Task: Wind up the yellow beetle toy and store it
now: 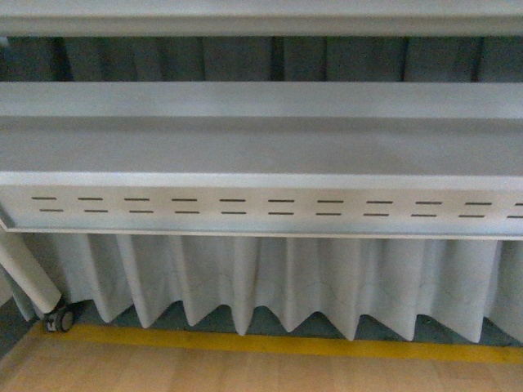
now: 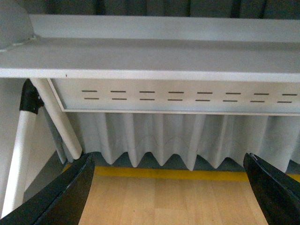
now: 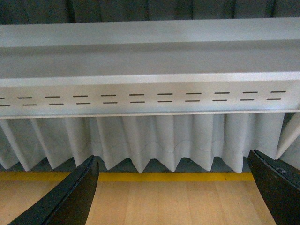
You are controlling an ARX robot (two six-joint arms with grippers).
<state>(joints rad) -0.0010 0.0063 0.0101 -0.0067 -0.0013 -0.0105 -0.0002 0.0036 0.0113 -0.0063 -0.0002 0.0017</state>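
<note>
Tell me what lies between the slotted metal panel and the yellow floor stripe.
A pleated pale curtain hangs between the slotted panel and the yellow stripe, clearest in the front view.

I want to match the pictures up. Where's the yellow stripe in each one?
Front view: the yellow stripe runs along the floor under the pleated curtain, beside the wooden boards.
Left wrist view: the stripe lies between curtain hem and boards.
Right wrist view: the same, under the curtain.
Shared landmark: the slotted grey panel above the curtain.
</note>
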